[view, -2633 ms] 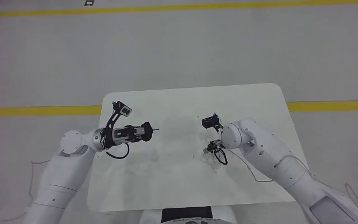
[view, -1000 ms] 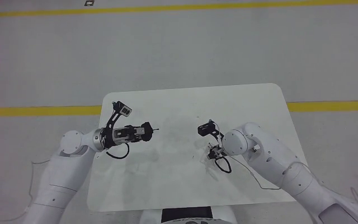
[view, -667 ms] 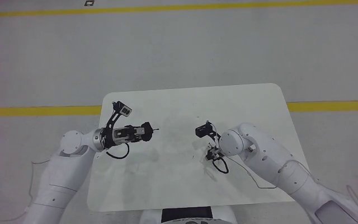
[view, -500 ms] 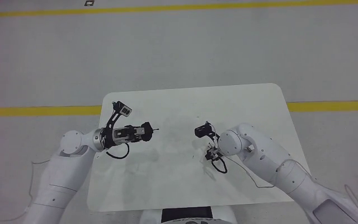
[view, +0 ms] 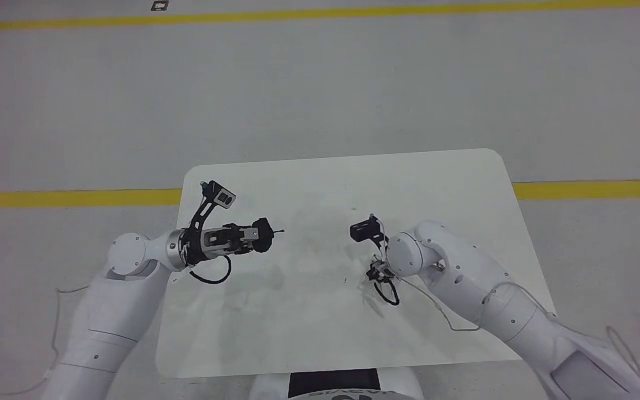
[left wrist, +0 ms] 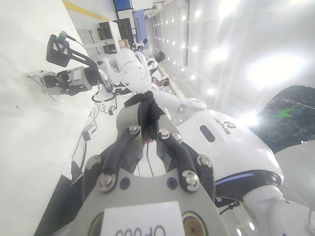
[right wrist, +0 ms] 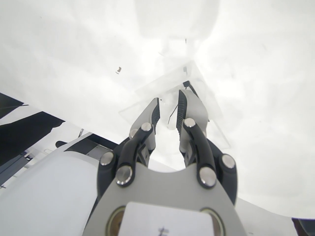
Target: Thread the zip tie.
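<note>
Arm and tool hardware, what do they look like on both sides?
Glossy white rounded shells on the left arm and right arm. The left tool and right tool match: grey metal base plate, black linkage bars with silver rivets, and grey fingers with ribbed black pads. Each wrist has a black camera bracket and thin black cables.

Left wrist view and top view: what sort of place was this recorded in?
Probably a large indoor robot lab or demo hall. A white table stands on a pale floor marked with a yellow line, rows of ceiling lights run overhead, and desks with equipment stand behind.
</note>
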`<state>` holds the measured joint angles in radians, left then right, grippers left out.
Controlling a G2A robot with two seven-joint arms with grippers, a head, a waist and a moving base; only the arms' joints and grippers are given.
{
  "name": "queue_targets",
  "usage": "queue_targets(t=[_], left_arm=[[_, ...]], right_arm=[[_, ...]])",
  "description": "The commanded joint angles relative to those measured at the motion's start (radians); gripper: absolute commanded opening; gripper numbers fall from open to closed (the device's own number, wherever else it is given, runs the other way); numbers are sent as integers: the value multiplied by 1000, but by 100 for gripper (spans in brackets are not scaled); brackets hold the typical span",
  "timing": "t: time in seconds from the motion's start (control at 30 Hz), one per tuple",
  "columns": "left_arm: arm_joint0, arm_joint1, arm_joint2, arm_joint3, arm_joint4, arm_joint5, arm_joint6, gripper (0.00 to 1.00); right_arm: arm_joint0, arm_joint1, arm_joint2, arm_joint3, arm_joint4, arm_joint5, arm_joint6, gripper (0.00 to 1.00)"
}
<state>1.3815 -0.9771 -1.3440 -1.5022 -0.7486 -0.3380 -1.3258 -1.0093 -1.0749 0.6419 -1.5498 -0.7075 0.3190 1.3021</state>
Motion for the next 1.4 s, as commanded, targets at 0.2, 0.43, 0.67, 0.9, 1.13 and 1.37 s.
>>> queue_targets(t=[0.2,0.43,0.67,0.9,1.13,1.37], left_arm=[[0,0,0,0,0,0,0,0],[0,0,0,0,0,0,0,0],[0,0,0,0,0,0,0,0],[0,0,0,0,0,0,0,0],[0,0,0,0,0,0,0,0],[0,0,0,0,0,0,0,0]], right_arm=[[2,-9,5,25,-2,9,-1,15],[-3,-13,17,45,3,9,-3,11],[-6,-20,20,66,8,0,-8,6],[-7,-23,26,55,-9,4,-1,0],[-26,-10,62,-16,-49,15,26,0],[-45,-8,67,-11,-78,16,31,15]])
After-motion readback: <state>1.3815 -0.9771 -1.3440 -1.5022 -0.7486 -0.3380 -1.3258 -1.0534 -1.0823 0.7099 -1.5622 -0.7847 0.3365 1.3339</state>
